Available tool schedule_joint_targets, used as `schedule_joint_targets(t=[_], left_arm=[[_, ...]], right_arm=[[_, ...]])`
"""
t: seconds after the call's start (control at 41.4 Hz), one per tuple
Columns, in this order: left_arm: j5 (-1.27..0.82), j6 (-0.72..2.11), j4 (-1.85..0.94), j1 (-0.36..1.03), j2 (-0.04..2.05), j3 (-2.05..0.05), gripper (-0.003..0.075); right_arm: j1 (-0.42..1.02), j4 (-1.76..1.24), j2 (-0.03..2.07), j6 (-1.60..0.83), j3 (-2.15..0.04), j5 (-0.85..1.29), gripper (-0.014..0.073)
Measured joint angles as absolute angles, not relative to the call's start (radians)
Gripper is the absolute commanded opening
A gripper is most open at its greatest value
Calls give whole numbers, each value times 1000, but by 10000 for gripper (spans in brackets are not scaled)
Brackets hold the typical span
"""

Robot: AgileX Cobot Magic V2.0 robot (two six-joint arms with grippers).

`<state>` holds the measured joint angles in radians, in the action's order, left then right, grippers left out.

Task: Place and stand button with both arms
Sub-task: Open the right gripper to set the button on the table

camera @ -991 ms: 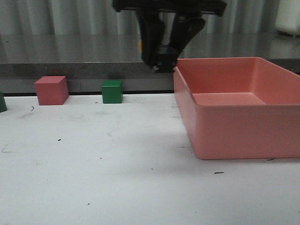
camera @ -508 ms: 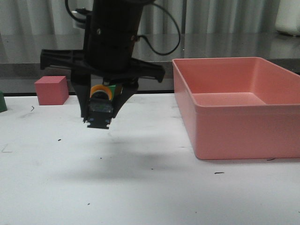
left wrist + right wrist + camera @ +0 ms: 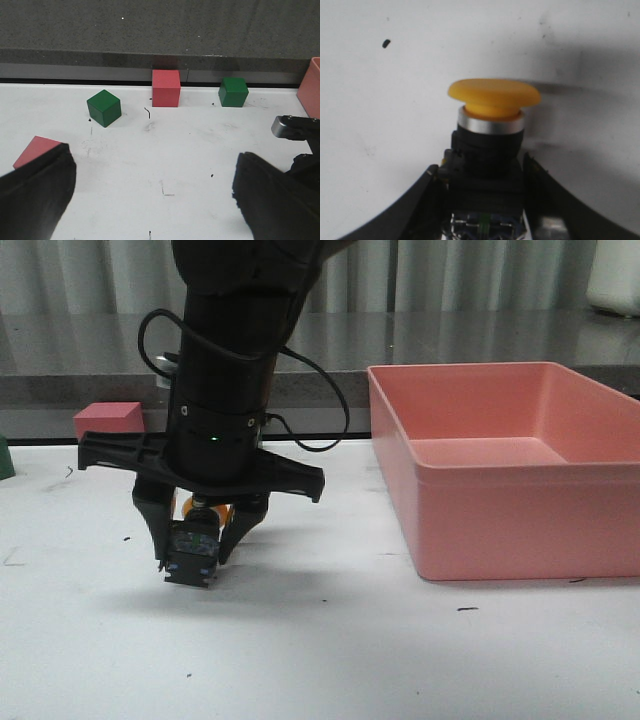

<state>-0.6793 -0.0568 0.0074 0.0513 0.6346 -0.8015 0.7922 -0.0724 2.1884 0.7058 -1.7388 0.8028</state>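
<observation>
Button [image 3: 492, 132] clamped in R gripper [image 3: 194, 558], above table [image 3: 330, 650].

A white, scuffed surface [image 3: 330, 660] speckled with small dark marks fills the foreground. Behind it runs a dark grey speckled ledge [image 3: 480, 340]. Pale, vertically pleated curtains [image 3: 480, 275] hang beyond.

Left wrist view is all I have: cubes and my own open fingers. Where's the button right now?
Observer: The right gripper has the button, clamped by its dark base.
Operator: Is it on the table?
Observer: It is low over the white table, above its shadow. I can't tell if it touches.
Operator: Which end is up?
Observer: In the front view, the yellow cap is uppermost and the base is lowest.
</observation>
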Motion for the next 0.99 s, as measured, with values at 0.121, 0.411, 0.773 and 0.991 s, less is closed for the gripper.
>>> schedule_joint_targets(t=[0.121,0.411,0.773,0.991], left_arm=[[-679,-57,7,51,635,-802,618],[-679,-57,7,51,635,-802,618],[-679,-57,7,51,635,-802,618],[-679,-57,7,51,635,-802,618]], right_arm=[[792,-77,2197,710,-1739,799,339],[792,-95,2200,710,-1739,774,500],[792,-21,2122,665,-1739,870,500],[792,39,1925,444,-1718,930,500]])
